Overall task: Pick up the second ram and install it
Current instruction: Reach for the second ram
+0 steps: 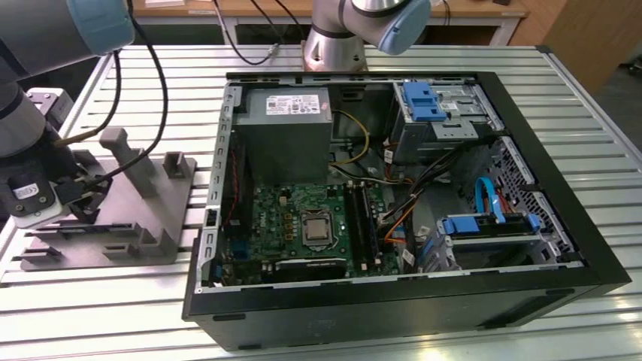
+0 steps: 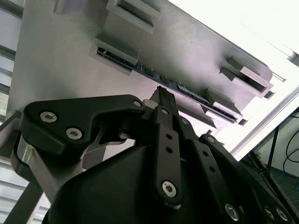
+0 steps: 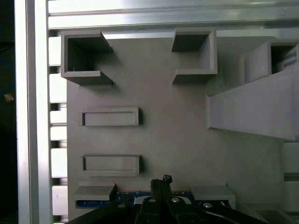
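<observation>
Second ram (image 2: 189, 92) sits on edge in the brackets of the grey holder (image 3: 177, 135), not yet lifted, not yet installed. We note a thin dark board, blue-edged, with black chips. Gripper (image 2: 162, 95) hangs at its midpoint; it is shut; we cannot tell whether it grips.

In the second wrist view the second ram (image 2: 189, 92) is a thin dark strip on the grey holder (image 2: 70, 60), its ends covered by the holder's brackets. In the first wrist view the end effector (image 3: 161, 183) hides the ram's middle, at the picture's bottom edge. Whether the two touch cannot be told. In the exterior view the arm (image 1: 30, 113) beside the holder runs off the picture's edge.
</observation>
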You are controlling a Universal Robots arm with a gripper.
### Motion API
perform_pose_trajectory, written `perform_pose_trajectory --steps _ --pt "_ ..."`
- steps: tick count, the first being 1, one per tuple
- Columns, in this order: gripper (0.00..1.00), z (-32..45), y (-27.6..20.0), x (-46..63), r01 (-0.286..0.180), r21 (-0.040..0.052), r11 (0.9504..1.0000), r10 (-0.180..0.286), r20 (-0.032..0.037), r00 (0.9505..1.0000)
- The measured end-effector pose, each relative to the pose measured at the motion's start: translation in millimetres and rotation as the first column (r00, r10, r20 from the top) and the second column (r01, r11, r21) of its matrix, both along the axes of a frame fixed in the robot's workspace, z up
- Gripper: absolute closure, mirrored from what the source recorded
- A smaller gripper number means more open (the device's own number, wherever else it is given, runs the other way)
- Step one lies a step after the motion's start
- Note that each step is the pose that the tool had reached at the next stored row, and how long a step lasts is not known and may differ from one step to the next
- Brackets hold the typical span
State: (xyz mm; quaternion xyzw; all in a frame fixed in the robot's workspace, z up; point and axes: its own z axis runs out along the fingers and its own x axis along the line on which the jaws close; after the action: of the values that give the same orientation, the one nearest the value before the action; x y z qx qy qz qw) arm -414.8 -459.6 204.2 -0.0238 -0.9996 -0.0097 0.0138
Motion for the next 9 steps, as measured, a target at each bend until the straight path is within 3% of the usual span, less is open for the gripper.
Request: perform_pose_trajectory --steps 3,7,9 --pt "0.9 1.8 0.1 -0.9 0.0 -0.0001 1.0 0.0 0.0023 1.0" --pt "0.9 12.9 0.0 -0.9 0.0 -0.0011 1.0 0.0 0.0028 1.0" --pt "0.9 13.0 -3.2 -1.4 0.0 -0.0013 1.0 0.0 0.0033 1.0"
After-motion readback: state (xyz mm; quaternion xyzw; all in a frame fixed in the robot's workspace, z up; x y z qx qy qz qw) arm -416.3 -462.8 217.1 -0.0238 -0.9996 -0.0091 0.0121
